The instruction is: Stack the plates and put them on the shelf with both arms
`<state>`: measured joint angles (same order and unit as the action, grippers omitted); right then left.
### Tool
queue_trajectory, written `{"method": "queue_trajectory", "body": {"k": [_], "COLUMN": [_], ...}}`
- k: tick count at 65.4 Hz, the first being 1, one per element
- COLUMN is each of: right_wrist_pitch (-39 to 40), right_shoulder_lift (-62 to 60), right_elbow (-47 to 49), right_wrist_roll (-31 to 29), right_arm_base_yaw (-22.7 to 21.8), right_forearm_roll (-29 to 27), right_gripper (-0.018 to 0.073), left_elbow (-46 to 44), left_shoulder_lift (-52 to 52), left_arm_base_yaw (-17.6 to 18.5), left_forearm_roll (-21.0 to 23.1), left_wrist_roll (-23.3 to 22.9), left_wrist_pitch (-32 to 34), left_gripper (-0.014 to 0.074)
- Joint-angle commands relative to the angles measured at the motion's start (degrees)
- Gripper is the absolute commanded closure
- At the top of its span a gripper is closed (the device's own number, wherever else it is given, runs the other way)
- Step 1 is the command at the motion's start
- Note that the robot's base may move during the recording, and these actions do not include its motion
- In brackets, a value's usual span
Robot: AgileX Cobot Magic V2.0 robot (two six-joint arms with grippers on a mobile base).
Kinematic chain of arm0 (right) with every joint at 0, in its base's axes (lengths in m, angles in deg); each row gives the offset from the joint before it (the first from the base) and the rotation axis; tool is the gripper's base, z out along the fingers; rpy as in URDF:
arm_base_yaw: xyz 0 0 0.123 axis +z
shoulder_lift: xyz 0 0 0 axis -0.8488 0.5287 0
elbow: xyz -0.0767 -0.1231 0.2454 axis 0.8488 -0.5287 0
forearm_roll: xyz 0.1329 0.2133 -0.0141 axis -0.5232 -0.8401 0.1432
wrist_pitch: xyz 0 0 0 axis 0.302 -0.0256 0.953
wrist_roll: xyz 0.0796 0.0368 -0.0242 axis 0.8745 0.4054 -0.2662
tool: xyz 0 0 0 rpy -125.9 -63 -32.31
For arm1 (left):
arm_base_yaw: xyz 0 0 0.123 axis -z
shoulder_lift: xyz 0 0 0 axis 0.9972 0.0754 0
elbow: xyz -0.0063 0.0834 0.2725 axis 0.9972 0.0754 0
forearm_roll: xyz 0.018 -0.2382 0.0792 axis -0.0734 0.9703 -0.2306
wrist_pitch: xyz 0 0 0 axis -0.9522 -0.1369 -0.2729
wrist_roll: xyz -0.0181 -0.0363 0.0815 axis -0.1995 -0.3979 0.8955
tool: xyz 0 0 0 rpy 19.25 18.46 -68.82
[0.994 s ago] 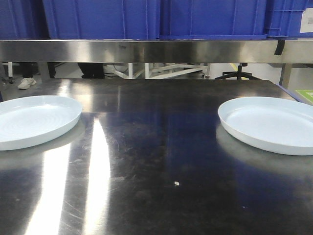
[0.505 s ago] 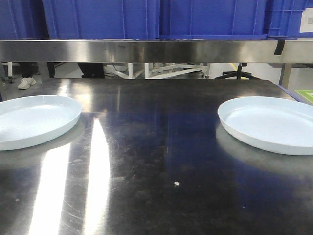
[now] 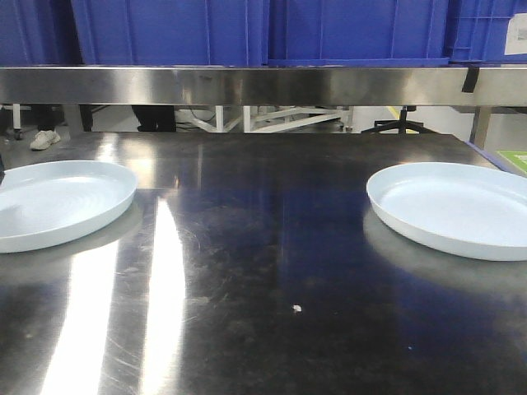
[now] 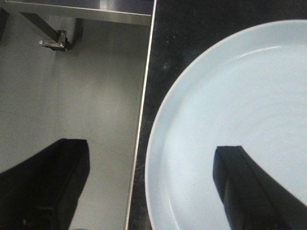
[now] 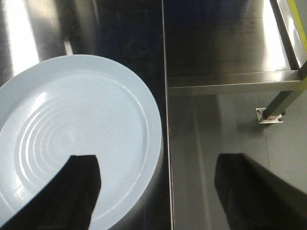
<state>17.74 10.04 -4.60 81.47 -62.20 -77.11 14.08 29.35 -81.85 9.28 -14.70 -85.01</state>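
Two pale bluish-white plates lie apart on the dark steel table [image 3: 272, 247], one at the left [image 3: 58, 202] and one at the right [image 3: 457, 206]. Only a dark bit of my left gripper shows in the front view, at the left edge. My left gripper [image 4: 151, 187] is open above the left plate's [image 4: 230, 96] outer rim: one finger [image 4: 249, 191] hangs over the plate, the other [image 4: 62, 191] past the table edge. My right gripper [image 5: 160, 191] is open and straddles the right plate's [image 5: 81, 120] rim the same way. The steel shelf [image 3: 263, 85] runs across the back, above the table.
Blue bins [image 3: 247, 29] fill the top of the shelf. The table edges [image 4: 144, 120] [image 5: 165, 96] lie close beside each plate, with grey floor and bolted leg feet [image 4: 55, 43] [image 5: 268, 115] beyond. A small crumb [image 3: 297, 309] lies mid-table.
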Motion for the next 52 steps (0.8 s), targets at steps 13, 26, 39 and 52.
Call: {"method": "queue_trajectory", "body": {"k": [13,26,39,52], "right_wrist_pitch": [3.29,3.29,3.29,3.34], "right_shoulder_lift": [-0.75,-0.75,-0.75,-0.75], "right_elbow": [2.12,2.12,2.12,2.12], "right_wrist_roll": [-0.47,-0.47,-0.47,-0.47], "right_arm_base_yaw": [0.03,0.03,0.03,0.03], "right_forearm_roll": [0.09,0.09,0.09,0.09], "right_gripper": [-0.0041,-0.0041,-0.0041,-0.0041], "left_elbow": [-1.83,-1.83,-1.83,-1.83], "left_shoulder_lift": [-1.04,-1.01,-0.35,0.19], "left_arm_base_yaw": [-0.15,-0.15,-1.36,-1.92], "left_forearm_roll": [0.06,-0.32,-0.32,-0.34], "left_wrist_roll": [-0.41,-0.41,-0.41,-0.41], "left_wrist_pitch": [3.29,3.43,3.48,3.38], "left_gripper": [0.0017,0.0017,0.0016,0.0017]}}
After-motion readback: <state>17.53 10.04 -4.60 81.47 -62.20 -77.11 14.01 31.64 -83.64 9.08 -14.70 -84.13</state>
